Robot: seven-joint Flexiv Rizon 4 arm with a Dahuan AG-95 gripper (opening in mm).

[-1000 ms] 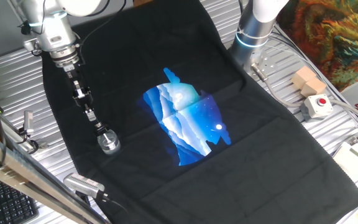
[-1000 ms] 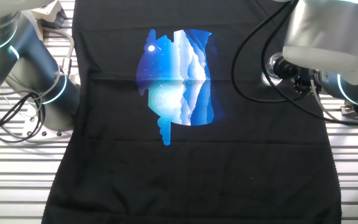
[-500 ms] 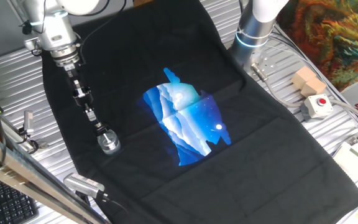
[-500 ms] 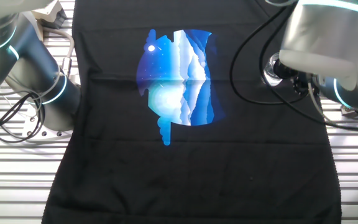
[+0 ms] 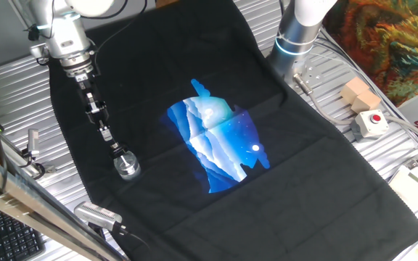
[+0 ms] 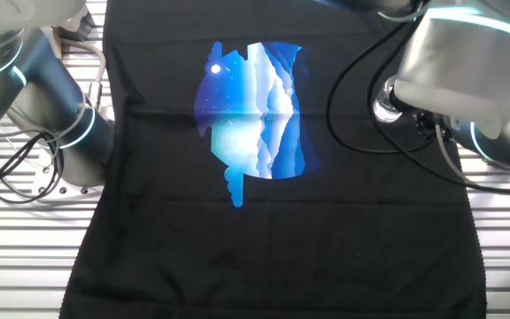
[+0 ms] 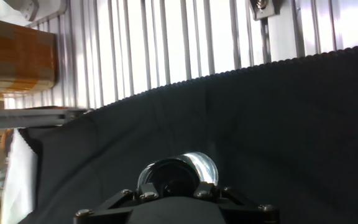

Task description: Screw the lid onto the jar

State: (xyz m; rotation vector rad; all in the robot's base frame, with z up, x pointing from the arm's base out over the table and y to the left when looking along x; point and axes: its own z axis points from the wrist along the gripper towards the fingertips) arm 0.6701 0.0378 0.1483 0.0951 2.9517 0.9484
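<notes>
The small squat jar of clear, silvery-shining glass [image 5: 128,166] stands on the black cloth [image 5: 289,181] near its edge, well apart from the blue mountain print [image 5: 220,145] at the middle. The slim two-finger gripper [image 5: 119,153] reaches down at a slant from the grey wrist and meets the top of the jar. In the hand view the tiny dark round lid [image 7: 169,180] sits in the mouth of the jar [image 7: 194,163], with the black body of the hand just below it. From the other fixed view the jar [image 6: 383,105] shows only as a bright glint at the edge of the big grey arm, which hides the fingers.

Whether the jaws are clamped on the lid, or merely stand close about it, I cannot tell — the fingertips are too small in one fixed view and out of sight in the others.

The step in hand looks to be the screwing itself: lid on jar, tool on lid. The next move likely calls for a firm grip on the lid and a turn about the jar's upright axis, with light downward pressure — the jar stands loose on soft cloth, so it may spin along or tip.
</notes>
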